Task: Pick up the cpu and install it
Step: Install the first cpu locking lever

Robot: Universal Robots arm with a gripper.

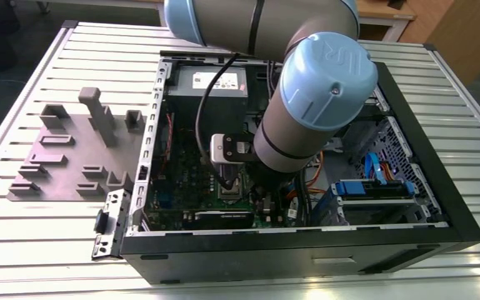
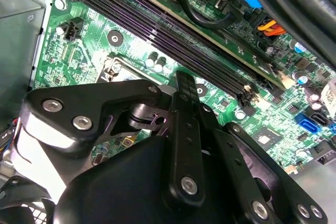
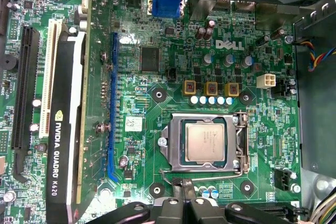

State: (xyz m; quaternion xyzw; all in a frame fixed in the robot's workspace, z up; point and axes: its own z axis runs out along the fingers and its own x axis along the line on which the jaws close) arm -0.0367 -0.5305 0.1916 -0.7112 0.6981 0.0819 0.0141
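Observation:
In the first wrist view the cpu (image 3: 206, 140), a small square chip with a silver-grey top, lies flat inside the metal socket frame (image 3: 170, 153) on the green motherboard (image 3: 157, 85). My gripper (image 3: 182, 186) hovers just off one edge of the socket, apart from the chip. Its two black fingertips are pressed together with nothing between them. In the second wrist view the black finger linkage (image 2: 185, 129) hangs over the board. In the exterior view the arm (image 1: 307, 112) reaches down into the open computer case (image 1: 307, 256) above the socket (image 1: 232, 185).
A black graphics card (image 3: 65, 129) stands beside the socket, and the memory slots (image 2: 173, 35) run along the other side. The power supply (image 1: 215, 80) and a drive bay with blue cables (image 1: 374, 187) crowd the case. A grey fixture plate (image 1: 73, 156) lies on the slatted table at the exterior view's left.

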